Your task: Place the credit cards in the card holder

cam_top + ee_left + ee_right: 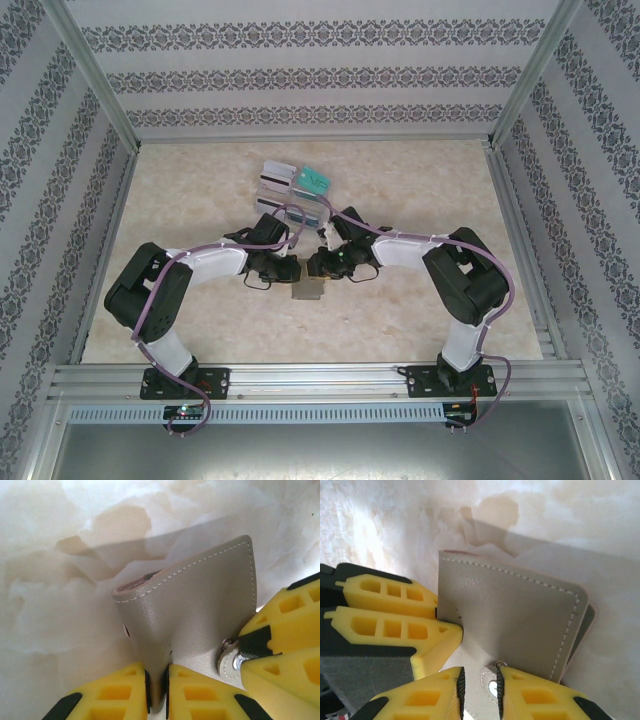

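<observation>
Marbled tabletop at its middle: our left claw and right claw, both nearly closed, are at the card holder, the left pinching an edge, the right still closing around the snap strap. We judge it light, soft and floppy, best gripped near the stitched seams. Credit cards lie farther back.

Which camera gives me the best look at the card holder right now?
The right wrist view: the card holder turns its broad grey face and stitched border toward the camera. The left wrist view has it from the fold, its face foreshortened. In the top view it is a small, partly covered patch.
</observation>
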